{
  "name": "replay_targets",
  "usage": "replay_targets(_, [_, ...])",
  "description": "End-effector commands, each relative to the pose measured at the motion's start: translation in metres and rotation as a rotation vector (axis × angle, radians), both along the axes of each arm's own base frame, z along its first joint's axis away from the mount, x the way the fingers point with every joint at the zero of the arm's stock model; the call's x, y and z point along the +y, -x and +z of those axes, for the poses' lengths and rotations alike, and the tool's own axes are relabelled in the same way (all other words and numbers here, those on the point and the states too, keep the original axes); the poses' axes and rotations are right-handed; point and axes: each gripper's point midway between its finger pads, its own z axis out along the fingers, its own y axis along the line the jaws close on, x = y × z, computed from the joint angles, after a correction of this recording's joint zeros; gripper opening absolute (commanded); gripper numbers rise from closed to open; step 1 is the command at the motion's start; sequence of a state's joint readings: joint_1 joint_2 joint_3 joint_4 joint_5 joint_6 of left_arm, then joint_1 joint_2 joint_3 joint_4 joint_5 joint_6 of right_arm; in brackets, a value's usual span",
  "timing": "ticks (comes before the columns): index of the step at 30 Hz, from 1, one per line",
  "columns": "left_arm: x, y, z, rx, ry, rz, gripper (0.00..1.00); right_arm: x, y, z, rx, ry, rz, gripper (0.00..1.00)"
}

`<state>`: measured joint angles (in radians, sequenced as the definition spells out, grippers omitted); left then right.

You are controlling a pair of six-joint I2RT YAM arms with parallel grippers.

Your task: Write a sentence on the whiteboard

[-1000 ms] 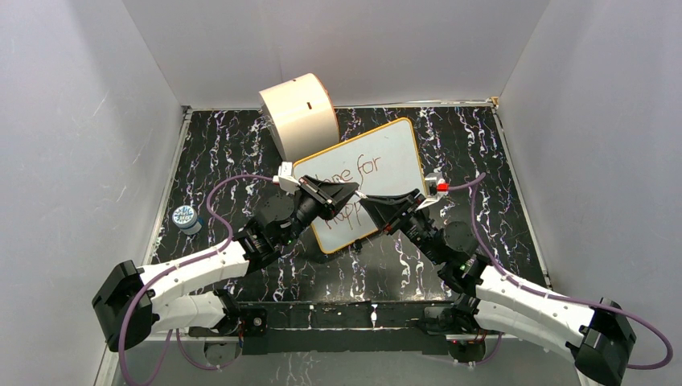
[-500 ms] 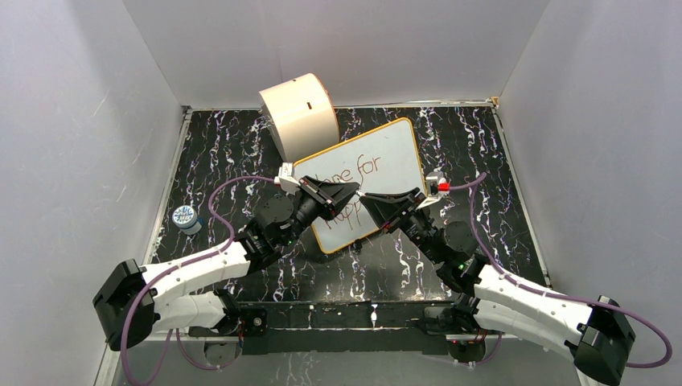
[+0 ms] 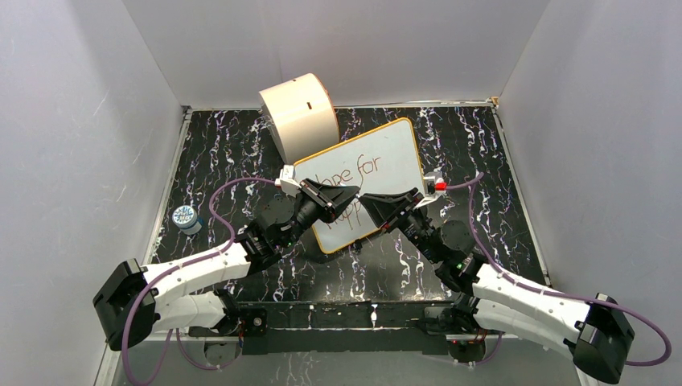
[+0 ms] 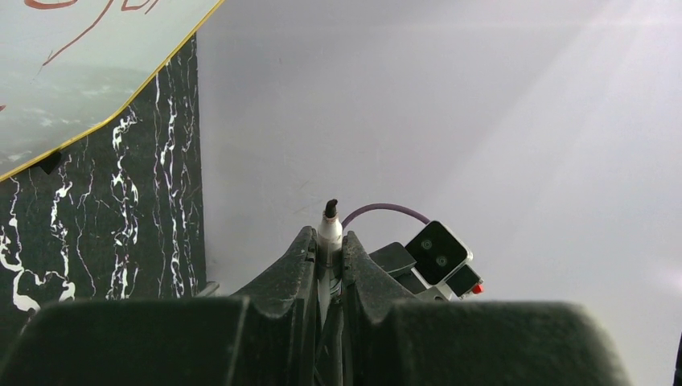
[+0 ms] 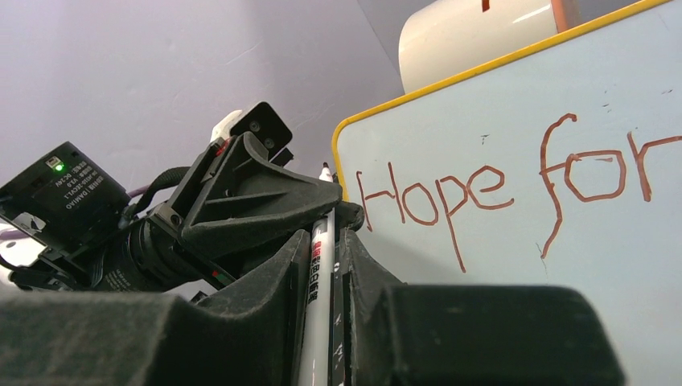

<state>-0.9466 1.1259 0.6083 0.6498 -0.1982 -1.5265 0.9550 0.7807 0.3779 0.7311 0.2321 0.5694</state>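
1. We see the whiteboard (image 3: 398, 145) lying tilted in the middle of the table (image 3: 482, 145). Its far left edge is right at the foot of a cream drum (image 3: 299, 115); whether the two touch, we cannot tell.
2. Over at the left edge sits a small blue pot (image 3: 186, 218), well apart from everything else.
3. Both arms reach in from the near side and meet nose to nose over the near half of the board. They hide most of the lower line of the sentence (image 5: 490, 189). From the right wrist, "Hope for" on the far line reads clear.
4. On to the left gripper (image 3: 351, 191): its fingers are pressed tight on the marker (image 4: 330, 225), whose dark tip pokes out past the fingertips.
5. The right gripper (image 3: 366, 199) is closing on a white barrel with red print too, its narrow gap not yet filled by it. The left gripper's tip sits just ahead. It looks like the same pen, though we cannot be sure.
6. The board is glossy white with a thin orange-yellow rim and rounded corners, and the lettering is thin and red-brown.
7. The table is black with white marble veins. The fingers are matte black wedges, the arms are white shells, and purple cable (image 3: 233, 189) loops off each wrist.
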Motion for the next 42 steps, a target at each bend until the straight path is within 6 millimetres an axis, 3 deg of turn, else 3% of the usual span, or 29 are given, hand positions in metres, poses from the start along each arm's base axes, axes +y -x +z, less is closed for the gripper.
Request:
replay_targets(1, [0.006, 0.001, 0.020, -0.058, 0.028, 0.025, 0.00, -0.001, 0.003, 0.026, -0.047, -0.024, 0.015, 0.28])
replay_targets(11, [0.004, 0.002, 0.020, -0.061, 0.024, 0.014, 0.00, -0.006, 0.004, 0.024, -0.053, -0.002, -0.001, 0.19])
replay_targets(16, [0.003, 0.003, 0.018, -0.080, -0.001, 0.004, 0.00, -0.007, 0.005, 0.025, -0.073, 0.006, -0.004, 0.00])
replay_targets(18, [0.006, 0.004, 0.017, -0.100, -0.040, 0.010, 0.00, -0.010, 0.005, 0.023, -0.080, 0.025, -0.012, 0.00])
replay_targets(20, [0.011, 0.004, 0.017, -0.145, -0.125, 0.019, 0.02, -0.014, 0.003, 0.017, -0.067, 0.068, -0.031, 0.00])
replay_targets(25, [0.034, -0.003, 0.014, -0.274, -0.508, 0.060, 0.28, -0.028, 0.003, 0.006, -0.026, 0.217, -0.071, 0.00])
replay_targets(31, [0.074, -0.009, 0.031, -0.410, -0.763, 0.145, 0.52, -0.048, 0.006, -0.007, 0.001, 0.382, -0.106, 0.00])
replay_targets(38, [0.114, -0.024, 0.046, -0.511, -1.189, 0.168, 0.60, -0.070, 0.010, -0.027, 0.026, 0.536, -0.136, 0.00])
replay_targets(42, [0.114, -0.041, 0.064, -0.580, -1.299, 0.132, 0.63, -0.076, 0.006, -0.034, 0.003, 0.624, -0.155, 0.00])
